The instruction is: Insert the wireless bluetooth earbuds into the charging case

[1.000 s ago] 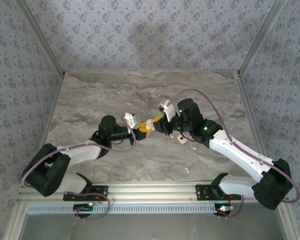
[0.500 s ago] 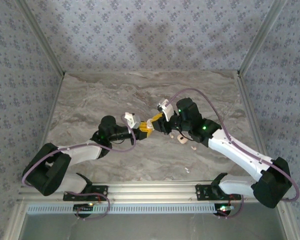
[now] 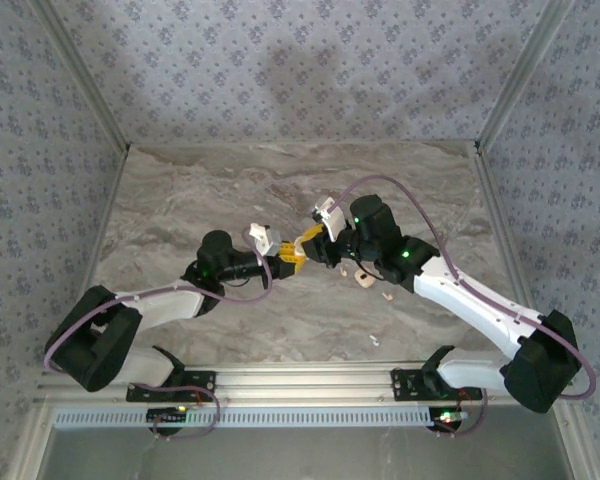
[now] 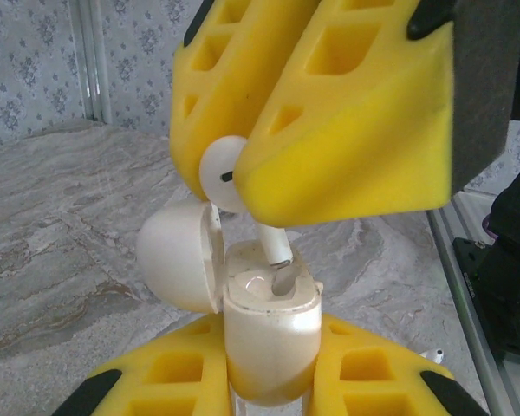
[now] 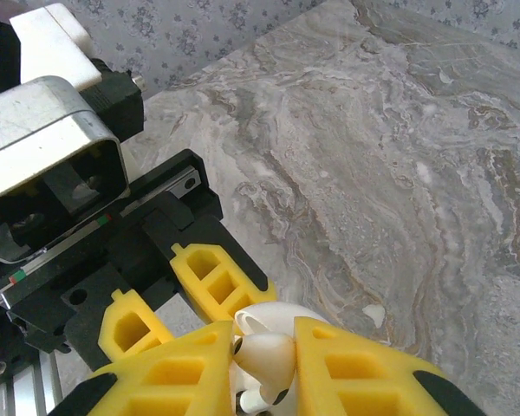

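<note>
Left fingers [image 4: 364, 386] clamp the glossy white charging case [image 4: 271, 334], lid hinged open. Right fingers [image 4: 347, 130] pinch a white earbud [image 4: 218, 169], its stem in the case's socket. Cream disc [image 3: 364, 279] lies nearby on the worktop [image 3: 180, 200].

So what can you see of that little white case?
The charging case is a glossy, cream-white plastic capsule standing upright, its domed lid hinged open to one side. The left claw pinches its lower body. An earbud, held by the right claw, has its stem entering a socket.
</note>
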